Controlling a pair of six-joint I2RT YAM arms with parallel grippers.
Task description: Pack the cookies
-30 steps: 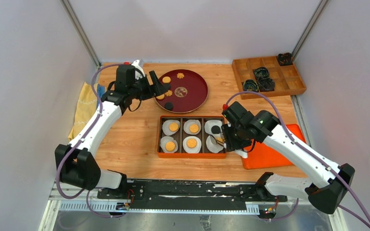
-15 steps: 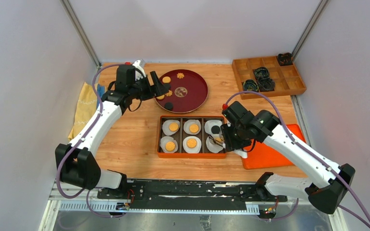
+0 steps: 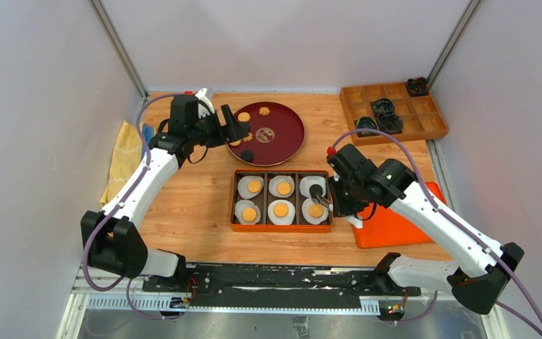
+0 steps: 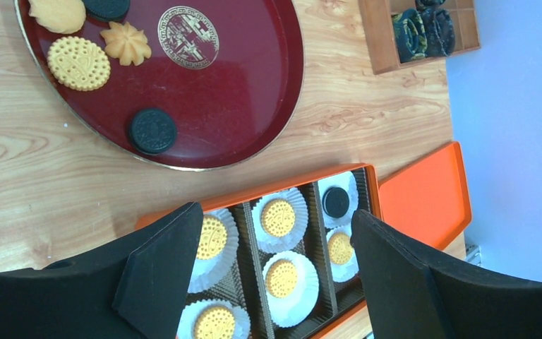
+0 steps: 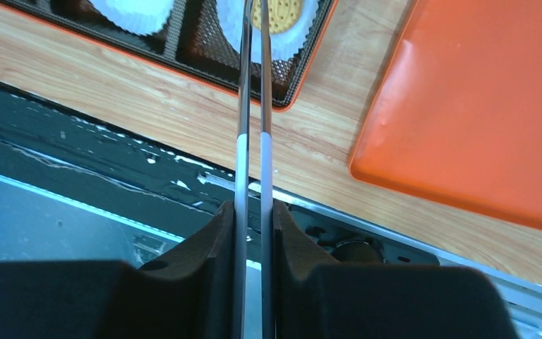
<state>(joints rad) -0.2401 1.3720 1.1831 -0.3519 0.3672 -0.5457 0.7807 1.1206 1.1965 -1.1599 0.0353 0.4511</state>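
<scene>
The cookies lie in two places. On the dark red round tray (image 3: 286, 141) are golden ones (image 3: 243, 116), a flower-shaped one (image 3: 264, 110) and two dark ones (image 3: 248, 155). The orange box (image 3: 233, 205) holds six white paper cups, five with a golden cookie (image 3: 280, 210) and the far right one with a dark cookie (image 3: 315, 190). My left gripper (image 4: 275, 212) hangs open and empty above the tray's left edge. My right gripper (image 5: 253, 212) is shut on metal tongs (image 5: 253, 106). Their blades are nearly together and reach over the box's right column. Their tips are out of the wrist view.
An orange lid (image 3: 395, 219) lies right of the box, under my right arm. A wooden divided tray (image 3: 423, 116) with dark items sits at the back right. A yellow cloth (image 3: 123, 159) lies at the left edge. The black rail (image 3: 282, 279) runs along the front.
My right gripper has squeezed the tongs' blades closer and drawn back slightly. The golden cookie in the near right cup now shows more fully. The left arm has held still.
</scene>
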